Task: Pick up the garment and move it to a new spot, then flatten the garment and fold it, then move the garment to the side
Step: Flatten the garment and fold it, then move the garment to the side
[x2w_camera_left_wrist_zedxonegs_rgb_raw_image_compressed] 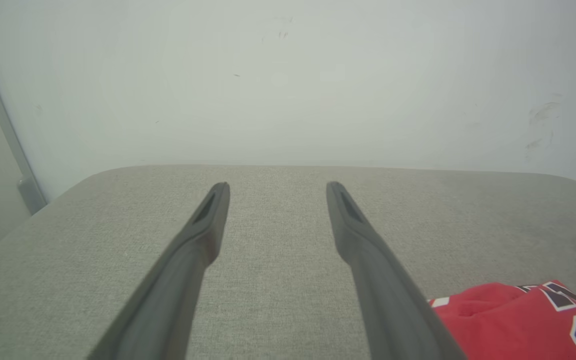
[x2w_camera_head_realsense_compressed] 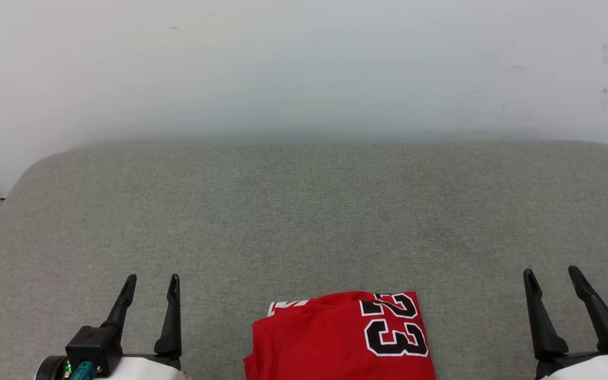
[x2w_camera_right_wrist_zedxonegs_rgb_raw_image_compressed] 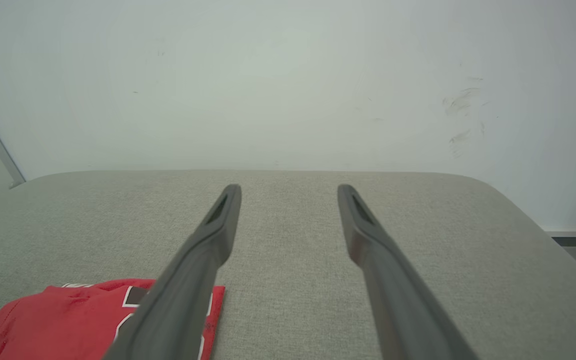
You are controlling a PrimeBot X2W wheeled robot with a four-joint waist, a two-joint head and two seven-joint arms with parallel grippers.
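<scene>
Head view: I look forward and down onto the grey woven-fabric padded surface (x2w_camera_head_realsense_compressed: 304, 211) — pale scuffed wall (x2w_camera_head_realsense_compressed: 304, 63) beyond.
Left wrist view: low over that surface, facing the wall along my left gripper (x2w_camera_left_wrist_zedxonegs_rgb_raw_image_compressed: 277, 184).
Right wrist view: likewise, along my right gripper (x2w_camera_right_wrist_zedxonegs_rgb_raw_image_compressed: 289, 186).
Shared: red jersey with black numerals (x2w_camera_head_realsense_compressed: 341, 338), wall, surface.

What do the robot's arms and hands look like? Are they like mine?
Not quite! The left tool and right tool each have two long, thin, dark fingers that narrow to tips, with a small slot near each tip. The left one has a black boxy block at its base, beside a tiny green light and a teal plug. The forearms are white and smooth.
</scene>
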